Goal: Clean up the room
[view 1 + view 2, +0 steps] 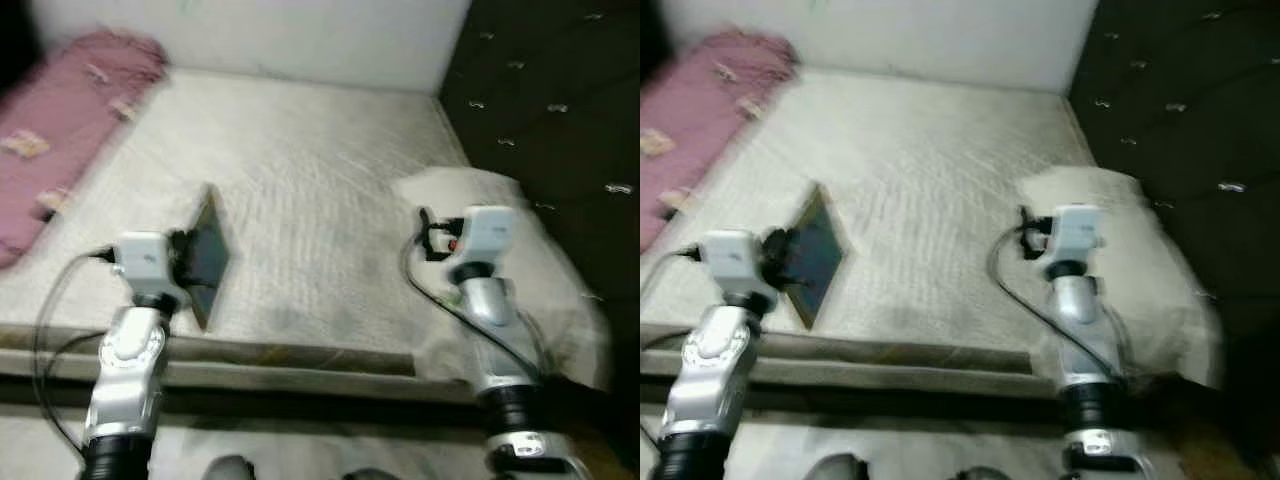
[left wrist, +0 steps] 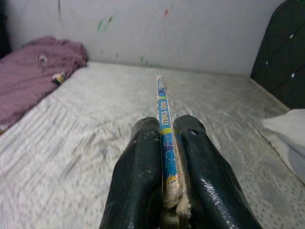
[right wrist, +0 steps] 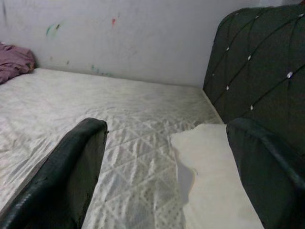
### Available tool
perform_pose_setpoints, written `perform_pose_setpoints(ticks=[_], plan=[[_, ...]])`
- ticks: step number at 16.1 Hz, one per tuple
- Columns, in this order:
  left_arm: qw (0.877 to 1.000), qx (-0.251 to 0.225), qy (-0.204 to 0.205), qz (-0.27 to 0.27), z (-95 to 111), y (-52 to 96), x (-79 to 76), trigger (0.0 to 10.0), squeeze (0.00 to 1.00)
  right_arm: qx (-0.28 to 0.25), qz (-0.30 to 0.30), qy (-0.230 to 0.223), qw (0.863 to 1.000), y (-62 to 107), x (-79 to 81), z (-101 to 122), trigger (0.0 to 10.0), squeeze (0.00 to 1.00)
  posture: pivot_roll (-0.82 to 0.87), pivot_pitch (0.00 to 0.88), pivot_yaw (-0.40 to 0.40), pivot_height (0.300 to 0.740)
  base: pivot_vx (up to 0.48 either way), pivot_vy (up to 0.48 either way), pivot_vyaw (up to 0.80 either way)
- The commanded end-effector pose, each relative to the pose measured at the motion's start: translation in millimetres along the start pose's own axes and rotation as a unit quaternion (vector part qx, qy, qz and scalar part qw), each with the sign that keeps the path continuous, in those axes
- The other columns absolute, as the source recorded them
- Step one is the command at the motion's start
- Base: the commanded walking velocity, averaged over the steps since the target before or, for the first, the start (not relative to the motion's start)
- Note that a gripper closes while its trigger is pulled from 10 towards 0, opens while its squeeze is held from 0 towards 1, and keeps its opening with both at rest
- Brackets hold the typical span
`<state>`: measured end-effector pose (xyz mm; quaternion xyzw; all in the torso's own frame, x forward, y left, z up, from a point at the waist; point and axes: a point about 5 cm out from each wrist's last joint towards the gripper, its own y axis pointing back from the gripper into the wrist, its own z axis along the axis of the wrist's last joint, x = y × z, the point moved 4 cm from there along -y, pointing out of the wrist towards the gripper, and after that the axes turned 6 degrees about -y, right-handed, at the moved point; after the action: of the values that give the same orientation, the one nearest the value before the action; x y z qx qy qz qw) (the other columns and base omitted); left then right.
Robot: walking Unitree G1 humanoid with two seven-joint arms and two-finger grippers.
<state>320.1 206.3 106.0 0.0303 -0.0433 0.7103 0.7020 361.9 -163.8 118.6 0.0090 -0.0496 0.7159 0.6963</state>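
Left tool (image 2: 164, 157) pinches the thin blue-covered book (image 1: 207, 256) by its worn edge, above the white quilted mattress (image 1: 300, 190) near seven o'clock. It may slip, I think. Right tool (image 3: 167, 157), fingers spread wide, is held clear of the white pillow (image 3: 214, 176).

Both arms (image 1: 128, 365) are silver, rounded metal segments ending in black cuffs near the body; each carries a boxy white wrist housing (image 1: 143, 255), the right one (image 1: 488, 232) with a small red mark beside black fittings. Black cables loop from each housing back along the forearm; the left end effector (image 2: 164, 157) has two long glossy black fingers (image 2: 136, 181), scuffed with pale specks, and the right end effector (image 3: 167, 162) has the same rounded black fingers (image 3: 71, 171).
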Motion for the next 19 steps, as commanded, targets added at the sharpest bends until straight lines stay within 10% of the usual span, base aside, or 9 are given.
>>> perform_pose_setpoints(ticks=[1,19], plan=[[1.000,-0.027,0.006,0.004,14.9,-4.1,1.2,10.0,0.00,-0.005,0.000,0.004,1.000,-1.3,-2.3,5.2,10.0,0.00,0.06,0.021,-0.058,0.740,0.000,0.000,0.00],[1.000,-0.026,0.013,-0.009,14.6,-3.7,-3.5,10.0,0.00,0.001,-0.008,-0.004,1.000,-1.8,-6.6,5.0,10.0,0.00,0.06,0.025,-0.064,0.740,0.220,0.000,0.00]])
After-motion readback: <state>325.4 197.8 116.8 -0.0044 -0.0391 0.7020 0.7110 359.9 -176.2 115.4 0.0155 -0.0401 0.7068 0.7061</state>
